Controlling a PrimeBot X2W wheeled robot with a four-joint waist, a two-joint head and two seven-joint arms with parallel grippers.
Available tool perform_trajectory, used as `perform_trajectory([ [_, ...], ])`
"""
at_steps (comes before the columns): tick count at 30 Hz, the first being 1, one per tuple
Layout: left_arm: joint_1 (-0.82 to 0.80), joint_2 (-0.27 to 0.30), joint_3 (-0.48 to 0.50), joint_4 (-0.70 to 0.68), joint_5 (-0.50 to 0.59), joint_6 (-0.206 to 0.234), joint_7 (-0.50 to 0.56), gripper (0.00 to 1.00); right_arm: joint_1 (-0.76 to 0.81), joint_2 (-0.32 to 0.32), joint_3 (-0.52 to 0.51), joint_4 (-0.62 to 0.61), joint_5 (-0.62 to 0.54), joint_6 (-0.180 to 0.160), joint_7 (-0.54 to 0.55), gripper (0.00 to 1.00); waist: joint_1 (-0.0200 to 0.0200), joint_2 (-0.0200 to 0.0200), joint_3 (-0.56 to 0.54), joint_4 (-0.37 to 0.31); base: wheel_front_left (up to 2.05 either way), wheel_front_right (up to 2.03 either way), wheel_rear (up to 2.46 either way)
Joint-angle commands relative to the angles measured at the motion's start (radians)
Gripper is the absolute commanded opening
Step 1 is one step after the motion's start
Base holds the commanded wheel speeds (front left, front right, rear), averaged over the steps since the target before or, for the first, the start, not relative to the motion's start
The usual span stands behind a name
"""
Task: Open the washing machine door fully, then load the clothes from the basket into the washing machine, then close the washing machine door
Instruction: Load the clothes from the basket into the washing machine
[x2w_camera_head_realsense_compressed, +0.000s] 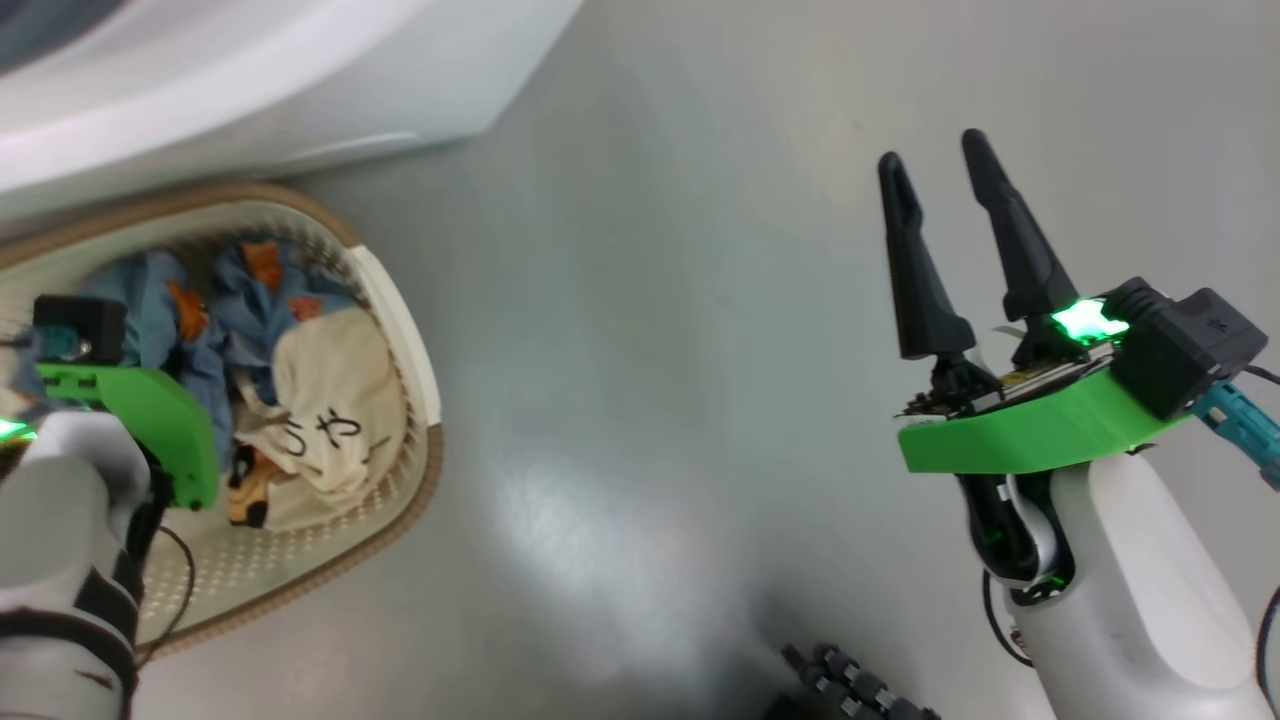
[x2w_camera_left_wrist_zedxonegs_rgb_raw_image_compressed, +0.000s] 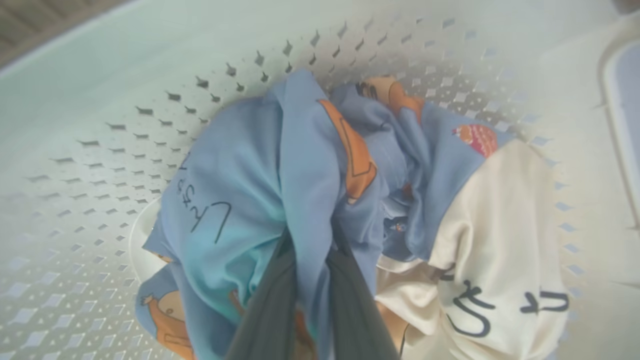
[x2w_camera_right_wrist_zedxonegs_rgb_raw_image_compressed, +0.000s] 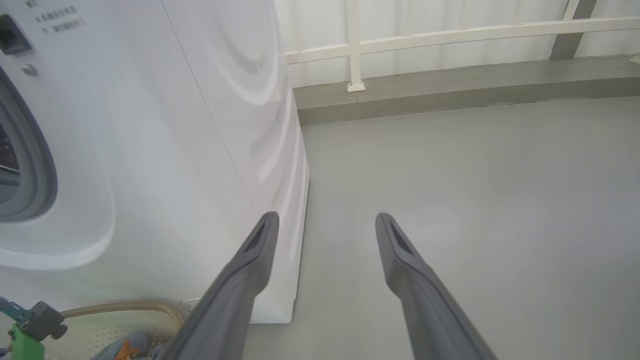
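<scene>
Left pincer (x2w_camera_left_wrist_zedxonegs_rgb_raw_image_compressed: 312, 245): it is reaching down into the basket (x2w_camera_left_wrist_zedxonegs_rgb_raw_image_compressed: 100, 200) and clenching a raised fold of the blue cloth between its two dark fingers (x2w_camera_left_wrist_zedxonegs_rgb_raw_image_compressed: 270, 305).
Clothes (x2w_camera_left_wrist_zedxonegs_rgb_raw_image_compressed: 240, 190): they are lying bundled inside the basket, directly under and around the left pincer. The blue piece with orange prints is sitting against the pincer, and the cream piece (x2w_camera_left_wrist_zedxonegs_rgb_raw_image_compressed: 500, 225) is lying just beside it, touching the blue one.
Basket in the head view (x2w_camera_head_realsense_compressed: 420, 490): it is standing on the grey floor (x2w_camera_head_realsense_compressed: 650, 350) at the lower left, close to the foot of the washing machine (x2w_camera_head_realsense_compressed: 250, 90), with the left arm's green mount hanging over the bundle (x2w_camera_head_realsense_compressed: 300, 390).
Right pincer (x2w_camera_head_realsense_compressed: 935, 155): it is hovering released, fingers spread wide with nothing between them, well apart from the basket and out over bare floor.
Right pincer in its own view (x2w_camera_right_wrist_zedxonegs_rgb_raw_image_compressed: 326, 220): it is pointing past the front corner of the washing machine (x2w_camera_right_wrist_zedxonegs_rgb_raw_image_compressed: 175, 150), whose grey gasket (x2w_camera_right_wrist_zedxonegs_rgb_raw_image_compressed: 30, 165) is showing at the left edge.
Writing on the cream piece: bold black characters are showing, resembling Japanese hiragana.
Writing on the blue piece: thin dark handwritten-looking marks are showing, and I cannot read them.
Writing on the machine: small grey lines of print near the upper left in the right wrist view are showing too small to read.
</scene>
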Motion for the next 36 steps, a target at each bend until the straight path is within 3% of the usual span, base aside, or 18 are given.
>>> perform_trajectory([
  [1, 0.043, 0.022, 0.022, -0.007, -0.010, -0.003, -0.018, 0.00, 0.031, -0.014, 0.011, -0.018, 0.005, 0.004, -0.008, 1.00, 0.0000, 0.0000, -0.051, 0.031, 0.00, 0.00, 0.00],
  [12, 0.164, -0.073, 0.062, -0.007, -0.102, -0.020, -0.222, 0.00, 0.105, -0.067, -0.027, 0.003, 0.006, 0.004, -0.008, 1.00, 0.0000, 0.0000, -0.241, 0.108, 0.00, 0.00, 0.00],
  [19, 0.252, -0.110, 0.072, -0.052, -0.134, -0.024, -0.265, 0.00, 0.182, -0.098, -0.041, 0.027, 0.010, 0.004, -0.008, 1.00, 0.0000, 0.0000, -0.368, 0.152, 0.00, 0.00, 0.00],
  [36, 0.562, -0.173, 0.205, -0.519, -0.095, -0.011, -0.267, 0.00, 0.363, -0.147, -0.071, 0.050, 0.019, 0.004, -0.008, 1.00, 0.0000, 0.0000, -0.614, 0.245, 0.00, 0.00, 0.00],
])
